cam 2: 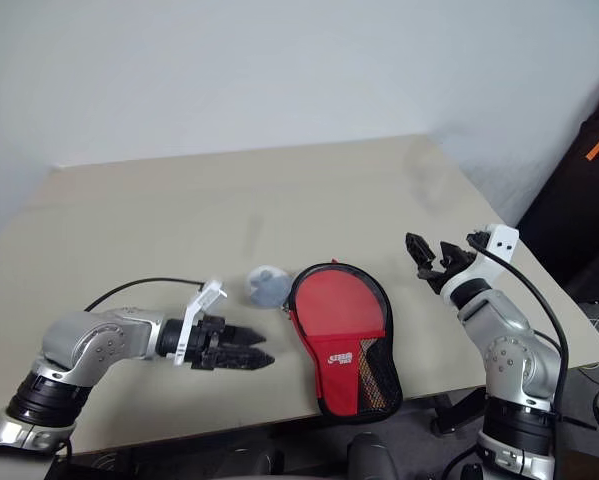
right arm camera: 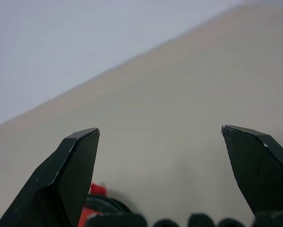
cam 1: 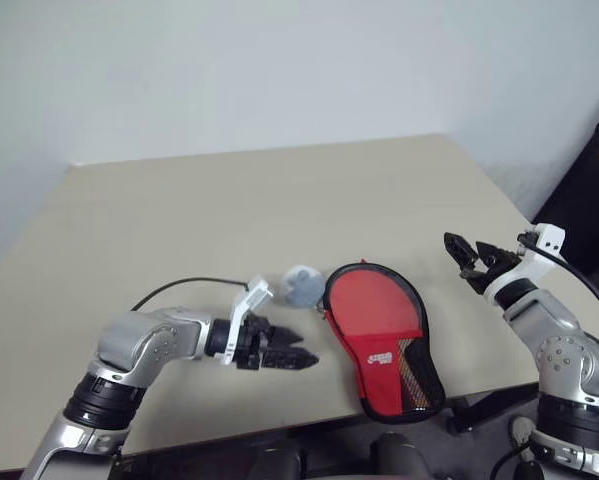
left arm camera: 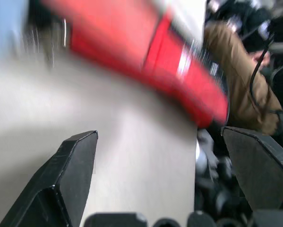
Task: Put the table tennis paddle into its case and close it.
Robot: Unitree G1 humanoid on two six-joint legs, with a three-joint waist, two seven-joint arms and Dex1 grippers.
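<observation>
The case [cam 1: 377, 328] lies flat near the table's front edge, red side up, with a white logo and a mesh patch at its narrow end. The table tennis paddle is hidden. My left gripper [cam 1: 305, 350] hovers just left of the case and points toward it, its fingers open and empty. In the left wrist view the case [left arm camera: 146, 52] is a red blur beyond the open left gripper [left arm camera: 160, 135]. My right gripper [cam 1: 466, 246] is raised to the right of the case, apart from it, open and empty. In the right wrist view it [right arm camera: 160, 130] faces across the bare table top.
A small pale grey-blue ball [cam 1: 301, 286] rests against the case's upper left edge. The beige table [cam 1: 229, 210] is bare toward the back. The case's narrow end reaches the front edge. A black cable [cam 1: 179, 285] loops by my left arm. A dark object [cam 1: 594, 190] stands off the table's right side.
</observation>
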